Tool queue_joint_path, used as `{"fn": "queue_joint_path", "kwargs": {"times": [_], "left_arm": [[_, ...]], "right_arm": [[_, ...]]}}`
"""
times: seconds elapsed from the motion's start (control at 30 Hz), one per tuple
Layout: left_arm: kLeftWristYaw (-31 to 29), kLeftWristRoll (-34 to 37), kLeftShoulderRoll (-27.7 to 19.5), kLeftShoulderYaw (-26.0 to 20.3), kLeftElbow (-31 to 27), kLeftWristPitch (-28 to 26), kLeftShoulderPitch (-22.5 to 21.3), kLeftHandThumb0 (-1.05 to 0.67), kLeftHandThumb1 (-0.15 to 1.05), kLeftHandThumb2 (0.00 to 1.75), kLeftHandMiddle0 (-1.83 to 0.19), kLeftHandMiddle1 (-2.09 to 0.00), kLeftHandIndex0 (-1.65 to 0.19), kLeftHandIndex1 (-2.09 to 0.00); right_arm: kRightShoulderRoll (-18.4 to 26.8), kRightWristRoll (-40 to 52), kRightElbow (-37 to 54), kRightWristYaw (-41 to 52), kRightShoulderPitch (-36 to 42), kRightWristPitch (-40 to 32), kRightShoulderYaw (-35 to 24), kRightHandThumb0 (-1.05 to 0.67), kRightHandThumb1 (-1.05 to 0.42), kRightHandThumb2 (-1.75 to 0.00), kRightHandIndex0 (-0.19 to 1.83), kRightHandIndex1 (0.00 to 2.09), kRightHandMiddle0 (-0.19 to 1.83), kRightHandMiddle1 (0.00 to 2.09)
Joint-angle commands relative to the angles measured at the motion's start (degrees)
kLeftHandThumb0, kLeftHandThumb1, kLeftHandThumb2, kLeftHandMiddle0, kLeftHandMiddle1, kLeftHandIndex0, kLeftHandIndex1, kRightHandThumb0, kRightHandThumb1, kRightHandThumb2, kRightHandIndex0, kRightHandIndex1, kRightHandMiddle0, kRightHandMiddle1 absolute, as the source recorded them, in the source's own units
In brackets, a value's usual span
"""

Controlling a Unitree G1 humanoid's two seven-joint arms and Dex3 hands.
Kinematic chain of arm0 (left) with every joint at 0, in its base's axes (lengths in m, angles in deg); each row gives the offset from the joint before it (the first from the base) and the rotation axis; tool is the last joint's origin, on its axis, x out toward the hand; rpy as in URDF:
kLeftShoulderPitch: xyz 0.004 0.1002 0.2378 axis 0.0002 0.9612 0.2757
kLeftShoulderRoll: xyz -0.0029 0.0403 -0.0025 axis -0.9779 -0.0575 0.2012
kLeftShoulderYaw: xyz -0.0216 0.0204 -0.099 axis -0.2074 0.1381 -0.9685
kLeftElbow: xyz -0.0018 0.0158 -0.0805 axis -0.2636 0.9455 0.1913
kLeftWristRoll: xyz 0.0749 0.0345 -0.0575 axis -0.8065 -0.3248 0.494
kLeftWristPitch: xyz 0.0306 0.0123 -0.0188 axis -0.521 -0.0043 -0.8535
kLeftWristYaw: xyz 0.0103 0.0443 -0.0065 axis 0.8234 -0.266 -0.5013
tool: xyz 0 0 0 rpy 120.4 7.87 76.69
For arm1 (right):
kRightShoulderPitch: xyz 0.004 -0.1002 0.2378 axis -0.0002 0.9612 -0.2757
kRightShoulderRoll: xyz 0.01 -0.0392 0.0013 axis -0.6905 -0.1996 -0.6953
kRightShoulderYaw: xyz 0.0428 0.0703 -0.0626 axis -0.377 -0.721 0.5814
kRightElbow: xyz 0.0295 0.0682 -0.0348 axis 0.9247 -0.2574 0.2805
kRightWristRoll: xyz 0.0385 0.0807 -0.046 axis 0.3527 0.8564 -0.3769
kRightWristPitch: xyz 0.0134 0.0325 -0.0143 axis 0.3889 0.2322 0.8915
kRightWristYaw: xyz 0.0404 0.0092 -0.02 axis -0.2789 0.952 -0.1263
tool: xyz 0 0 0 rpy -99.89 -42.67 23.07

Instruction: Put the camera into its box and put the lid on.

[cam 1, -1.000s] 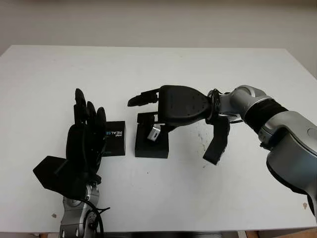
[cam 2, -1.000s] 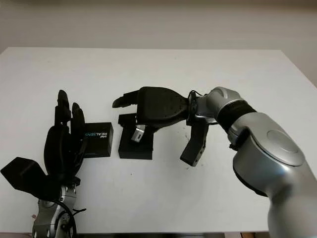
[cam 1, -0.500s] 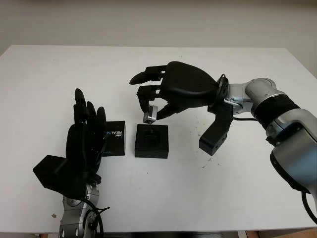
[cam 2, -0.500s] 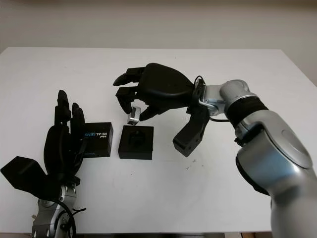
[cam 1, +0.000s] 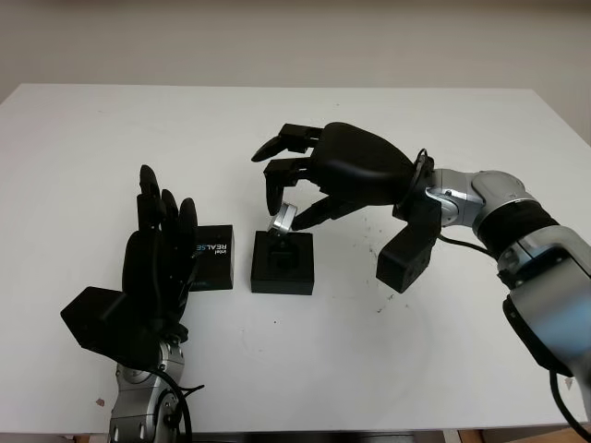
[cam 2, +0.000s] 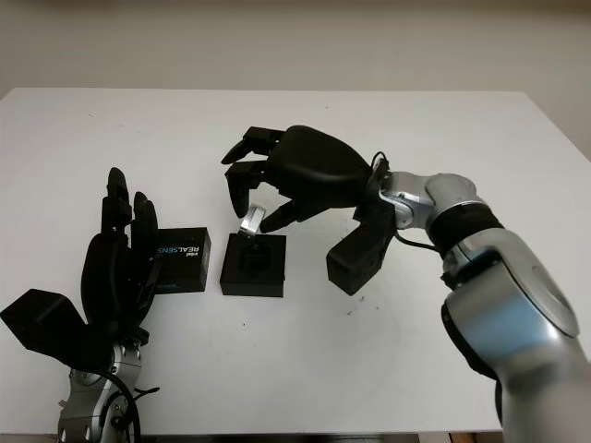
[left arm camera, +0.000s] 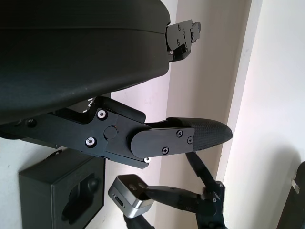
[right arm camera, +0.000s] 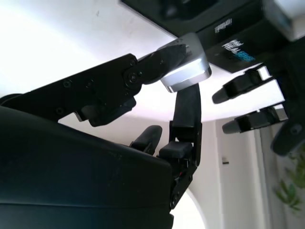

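A small silver camera (cam 1: 283, 220) is pinched between the fingertips of my right hand (cam 1: 288, 209), which is shut on it. It hangs tilted just over the far edge of the open black box (cam 1: 283, 266), whose moulded insert shows. In the right wrist view the camera (right arm camera: 188, 69) sits between thumb and finger. The black lid (cam 1: 213, 257), printed REALSENSE, lies flat on the table left of the box. My left hand (cam 1: 162, 249) stands upright and open against the lid's left side, partly covering it. The left wrist view shows the camera (left arm camera: 129, 199) beside the box (left arm camera: 61, 195).
The white table (cam 1: 388, 369) has free room in front of and behind the box. My right forearm (cam 1: 480, 208) reaches in from the right above the table. A few small dark specks mark the surface right of the box.
My right hand rose from low over the box with the camera, swung a little right, then eased back down toward the box's far edge. The left hand and lid stayed put.
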Motion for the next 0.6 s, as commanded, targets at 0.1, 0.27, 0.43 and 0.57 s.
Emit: {"fn": "queue_joint_path", "kwargs": {"times": [0.1,0.27,0.43,0.57], "left_arm": [[0.08,-0.19,0.08,-0.01,-0.52,-0.22,0.46,-0.65,1.05,0.45,0.19,-0.04,0.19,-0.04],[-0.40,0.15,0.07,-0.10,-0.21,0.49,0.55,-0.65,1.05,0.44,0.19,-0.02,0.19,-0.03],[-0.10,-0.06,0.16,-0.05,-0.63,-0.03,0.72,-0.64,1.05,0.45,0.19,-0.04,0.18,-0.03],[-0.15,0.01,0.20,0.00,-0.67,-0.06,0.75,-0.65,1.05,0.44,0.19,-0.04,0.19,-0.04]], "right_arm": [[-1.95,8.88,0.47,11.96,3.15,0.44,-4.95,-0.32,-0.97,-0.06,0.09,0.77,0.47,1.36],[-3.59,13.27,1.25,19.21,5.01,-0.61,-8.14,-0.35,-0.97,-0.06,0.10,0.77,0.46,1.39],[-4.89,15.39,1.57,23.36,6.22,-0.74,-10.30,-0.34,-0.98,-0.06,0.09,0.78,0.46,1.41],[-5.62,16.10,1.72,25.59,6.94,-0.65,-11.44,-0.35,-0.98,-0.06,0.08,0.79,0.44,1.43]]}}
